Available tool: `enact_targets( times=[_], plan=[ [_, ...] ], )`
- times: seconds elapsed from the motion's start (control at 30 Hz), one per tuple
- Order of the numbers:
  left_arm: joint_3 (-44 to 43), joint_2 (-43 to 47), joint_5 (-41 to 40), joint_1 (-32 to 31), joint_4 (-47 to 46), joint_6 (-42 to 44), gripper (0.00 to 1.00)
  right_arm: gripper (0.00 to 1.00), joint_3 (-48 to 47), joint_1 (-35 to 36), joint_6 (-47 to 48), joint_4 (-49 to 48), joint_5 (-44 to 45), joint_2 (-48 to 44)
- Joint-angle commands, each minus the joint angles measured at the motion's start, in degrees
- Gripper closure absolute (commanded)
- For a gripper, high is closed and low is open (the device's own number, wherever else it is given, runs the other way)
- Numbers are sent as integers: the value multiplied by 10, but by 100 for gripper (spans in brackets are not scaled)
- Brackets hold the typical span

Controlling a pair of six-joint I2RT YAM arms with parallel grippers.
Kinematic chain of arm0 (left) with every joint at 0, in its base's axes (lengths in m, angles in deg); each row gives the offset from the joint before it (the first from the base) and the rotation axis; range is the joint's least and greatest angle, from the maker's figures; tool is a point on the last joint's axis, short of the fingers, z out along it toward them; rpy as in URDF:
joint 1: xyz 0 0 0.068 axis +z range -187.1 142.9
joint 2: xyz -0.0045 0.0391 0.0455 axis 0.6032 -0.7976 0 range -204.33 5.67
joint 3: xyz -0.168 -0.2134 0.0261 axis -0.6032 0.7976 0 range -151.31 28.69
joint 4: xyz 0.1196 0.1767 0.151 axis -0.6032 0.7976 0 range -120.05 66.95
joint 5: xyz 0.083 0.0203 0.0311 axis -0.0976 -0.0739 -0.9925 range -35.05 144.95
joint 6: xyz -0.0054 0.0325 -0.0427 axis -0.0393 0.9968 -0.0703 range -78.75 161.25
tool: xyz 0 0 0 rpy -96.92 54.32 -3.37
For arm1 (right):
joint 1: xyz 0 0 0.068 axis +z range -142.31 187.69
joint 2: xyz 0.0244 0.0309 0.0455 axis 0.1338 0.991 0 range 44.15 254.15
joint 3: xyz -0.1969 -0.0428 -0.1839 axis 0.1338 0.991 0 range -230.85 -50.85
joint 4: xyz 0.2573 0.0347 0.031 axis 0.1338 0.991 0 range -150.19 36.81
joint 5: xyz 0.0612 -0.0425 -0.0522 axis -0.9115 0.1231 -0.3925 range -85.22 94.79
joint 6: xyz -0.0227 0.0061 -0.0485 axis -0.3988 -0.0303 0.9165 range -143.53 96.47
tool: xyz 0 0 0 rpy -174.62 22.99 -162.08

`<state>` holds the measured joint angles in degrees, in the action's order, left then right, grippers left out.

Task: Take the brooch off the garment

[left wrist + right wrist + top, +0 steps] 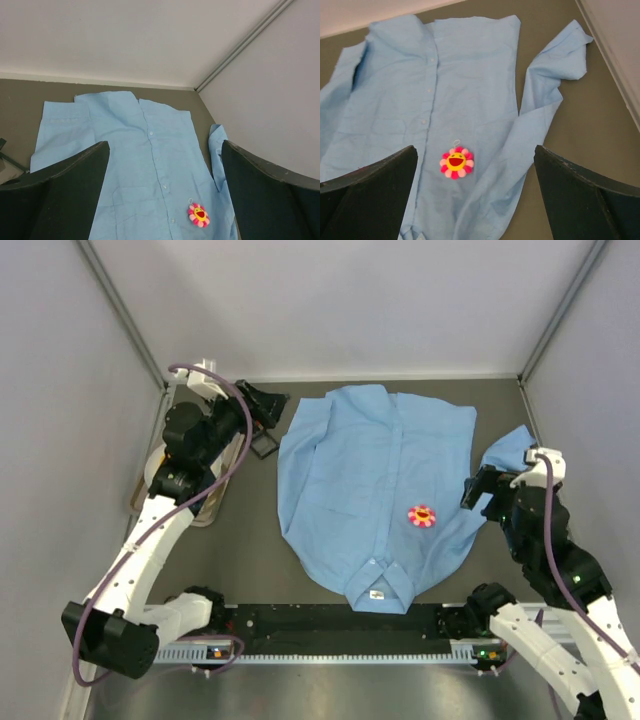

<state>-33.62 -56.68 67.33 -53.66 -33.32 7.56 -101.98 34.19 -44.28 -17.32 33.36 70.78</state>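
Near the right hand (472,490), apart, brooch (421,516) on garment (350,470)

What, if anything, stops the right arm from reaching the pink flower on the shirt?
Probably nothing, so likely yes: the right hand hovers open beside the brooch, which lies exposed on the shirt, nothing between them.

No legible text or numbers, collar tag (377,593) on garment (350,470) too small to read

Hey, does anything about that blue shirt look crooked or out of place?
Nothing damaged. The shirt lies mostly flat; one sleeve sticks out bent and crumpled. The flower brooch sits on the front.
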Motion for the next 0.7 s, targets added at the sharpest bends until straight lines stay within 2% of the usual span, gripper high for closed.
enact_targets(
  times=[0.0, 0.1, 0.2, 0.3, 0.33, 0.4, 0.47, 0.57, 0.6, 0.67],
  plan=[
    [12, 13, -7, -5, -39, -2, 2, 1, -23, -3, 4, 27, 63, 56],
    [36, 8, 9, -8, -74, -20, 2, 1, -27, -3, 7, 30, 48, 80],
    [47, -23, 57, -11, -98, -48, 3, 1, -12, -3, -24, 20, 4, 94],
    [31, -97, 162, -12, -123, -79, 14, 1, 6, -3, -62, 15, -13, 125],
    [17, -143, 189, -19, -125, -102, 20, 1, 18, -3, -78, 9, -27, 134],
    [2, -194, 237, -39, -140, -117, 24, 1, 28, -6, -89, -16, -54, 165],
    [-27, -263, 241, -86, -130, -107, 28, 1, 47, -14, -94, -43, -122, 189],
    [-62, -342, 200, -147, -113, -82, 29, 1, 83, -30, -110, -109, -196, 217],
    [-68, -361, 192, -159, -120, -76, 28, 2, 95, -57, -118, -126, -216, 223],
    [-95, -414, 180, -189, -123, -73, 28, 9, 140, -107, -126, -190, -326, 235]
  ],
)
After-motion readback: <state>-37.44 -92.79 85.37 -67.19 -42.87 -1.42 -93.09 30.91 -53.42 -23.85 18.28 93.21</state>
